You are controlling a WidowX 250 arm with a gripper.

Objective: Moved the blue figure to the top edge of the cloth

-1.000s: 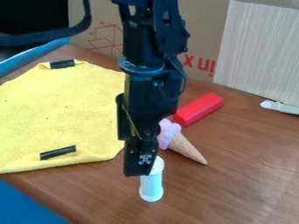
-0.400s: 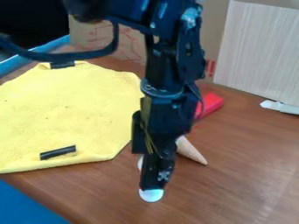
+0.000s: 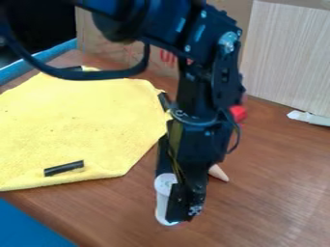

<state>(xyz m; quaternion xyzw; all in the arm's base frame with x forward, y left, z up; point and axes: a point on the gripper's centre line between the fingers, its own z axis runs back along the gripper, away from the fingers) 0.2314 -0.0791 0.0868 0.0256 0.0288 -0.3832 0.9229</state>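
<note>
Figure (image 3: 163, 200) partly behind end effector (image 3: 176, 198)

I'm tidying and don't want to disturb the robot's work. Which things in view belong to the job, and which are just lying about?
Belong to the job:
gripper
pale spool-shaped figure, probably the "blue" one
yellow cloth

Just lying about:
red block, partly hidden
tan cone, partly hidden
white object at the right

A red block (image 3: 238, 114) lies on the wooden table (image 3: 277, 183), a beige cone (image 3: 220, 173) nearer. Cardboard (image 3: 91, 36) stands far, a pale board (image 3: 290, 58) far right.
</note>
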